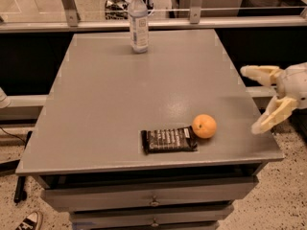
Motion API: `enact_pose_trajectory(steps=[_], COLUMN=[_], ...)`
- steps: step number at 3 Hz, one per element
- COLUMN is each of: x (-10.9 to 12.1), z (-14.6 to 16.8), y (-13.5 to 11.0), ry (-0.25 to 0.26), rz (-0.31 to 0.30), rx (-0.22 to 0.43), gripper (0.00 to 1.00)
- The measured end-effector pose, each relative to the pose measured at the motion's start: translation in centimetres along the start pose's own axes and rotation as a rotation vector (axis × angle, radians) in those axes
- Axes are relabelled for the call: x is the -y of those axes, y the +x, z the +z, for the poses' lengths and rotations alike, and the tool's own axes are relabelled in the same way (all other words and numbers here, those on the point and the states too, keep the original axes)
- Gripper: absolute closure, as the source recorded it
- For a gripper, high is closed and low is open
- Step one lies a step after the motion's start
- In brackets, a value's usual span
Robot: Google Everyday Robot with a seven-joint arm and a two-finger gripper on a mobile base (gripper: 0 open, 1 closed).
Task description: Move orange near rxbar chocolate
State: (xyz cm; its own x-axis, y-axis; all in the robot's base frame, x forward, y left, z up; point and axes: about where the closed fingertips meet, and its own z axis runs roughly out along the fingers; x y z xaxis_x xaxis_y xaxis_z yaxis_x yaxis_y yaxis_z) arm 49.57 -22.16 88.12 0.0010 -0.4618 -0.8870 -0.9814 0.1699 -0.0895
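Note:
The orange (205, 126) sits on the grey table (144, 90) near the front right, touching or almost touching the right end of the rxbar chocolate (169, 140), a dark flat bar lying along the front edge. My gripper (261, 99) is at the table's right edge, to the right of the orange and clear of it. It is open and empty, with its pale fingers (271, 116) spread apart.
A clear plastic water bottle (138, 22) stands upright at the back of the table. A metal rail and glass run behind the table. Drawers (153, 201) are below the front edge. A shoe (29, 221) lies on the floor at the lower left.

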Motion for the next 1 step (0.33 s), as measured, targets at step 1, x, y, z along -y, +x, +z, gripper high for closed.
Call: enact_pose_trajectory(steps=[1], x=[1.6], z=[-2.53], y=[-1.61], ry=[0.067], rz=[-0.038], rx=[0.006], gripper=[0.0])
